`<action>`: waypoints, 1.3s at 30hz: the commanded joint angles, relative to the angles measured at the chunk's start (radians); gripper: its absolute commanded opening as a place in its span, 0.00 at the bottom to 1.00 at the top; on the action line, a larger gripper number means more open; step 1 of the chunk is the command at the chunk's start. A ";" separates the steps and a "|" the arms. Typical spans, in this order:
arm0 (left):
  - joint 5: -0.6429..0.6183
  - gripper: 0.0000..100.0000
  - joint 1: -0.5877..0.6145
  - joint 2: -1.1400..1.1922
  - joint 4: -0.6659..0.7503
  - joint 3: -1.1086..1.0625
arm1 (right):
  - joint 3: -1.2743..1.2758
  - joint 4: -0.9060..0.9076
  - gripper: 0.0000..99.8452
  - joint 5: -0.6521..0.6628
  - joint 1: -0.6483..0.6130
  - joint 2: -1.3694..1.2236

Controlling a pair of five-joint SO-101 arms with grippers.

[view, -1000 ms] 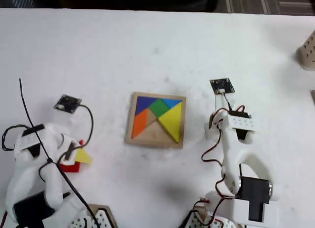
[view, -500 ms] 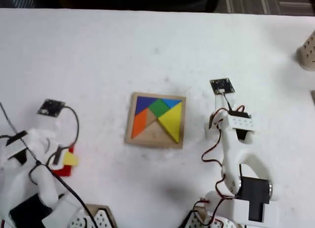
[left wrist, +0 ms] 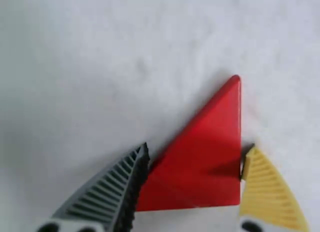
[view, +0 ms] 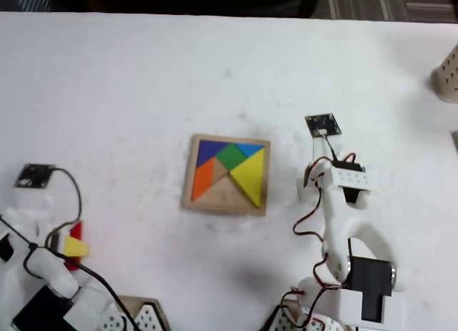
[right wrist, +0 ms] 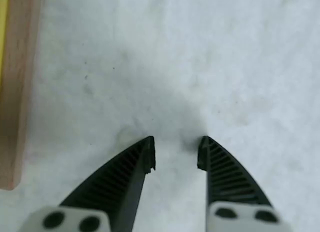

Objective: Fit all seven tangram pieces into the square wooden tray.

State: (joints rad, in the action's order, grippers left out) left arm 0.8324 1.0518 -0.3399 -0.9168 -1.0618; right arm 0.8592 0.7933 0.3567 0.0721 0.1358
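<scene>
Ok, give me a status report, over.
Left gripper shut on red triangle, left of tray. Right gripper open, empty, beside tray. Tray part filled, bare patch remains. Nothing seen in the way.

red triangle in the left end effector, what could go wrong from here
The left end effector pinches the red triangle by its edges, so it could pivot or slip out. The bare gap in the tray is hemmed by the orange piece and yellow piece; a skewed triangle may ride up on them.
</scene>
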 commanded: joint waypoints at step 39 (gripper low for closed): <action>0.153 0.30 0.182 -0.166 0.453 -0.405 | 0.002 0.015 0.14 0.009 0.001 0.030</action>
State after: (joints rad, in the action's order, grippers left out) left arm 0.9674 1.2605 -0.5209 -0.5823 -1.3594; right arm 0.8592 0.7933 0.3567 0.0721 0.1358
